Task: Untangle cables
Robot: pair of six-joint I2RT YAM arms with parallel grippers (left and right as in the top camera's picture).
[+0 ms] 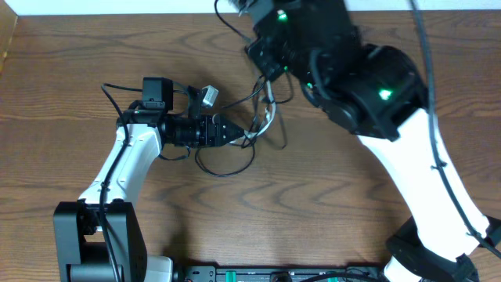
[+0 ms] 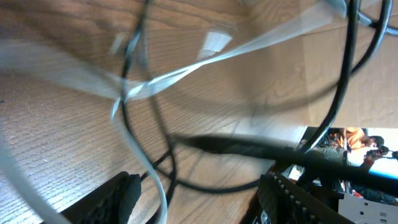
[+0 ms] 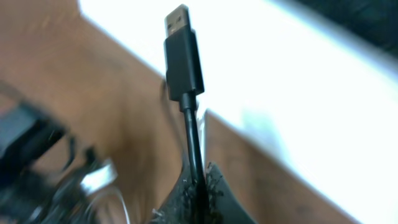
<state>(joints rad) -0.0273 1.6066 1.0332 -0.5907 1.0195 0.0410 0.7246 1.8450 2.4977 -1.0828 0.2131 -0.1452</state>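
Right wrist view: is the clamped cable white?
No, the thin black cable with its USB plug sits pinched in the right tool.

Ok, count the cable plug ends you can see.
1. A black USB plug stands above the right gripper, shut on its black cord. More may hide in the tangle.

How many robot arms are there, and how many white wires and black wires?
Robot arms: 2, left arm and right arm
White cable: 1
Black cable: 1 for sure; the tangle may hide more
Total: 4 at least
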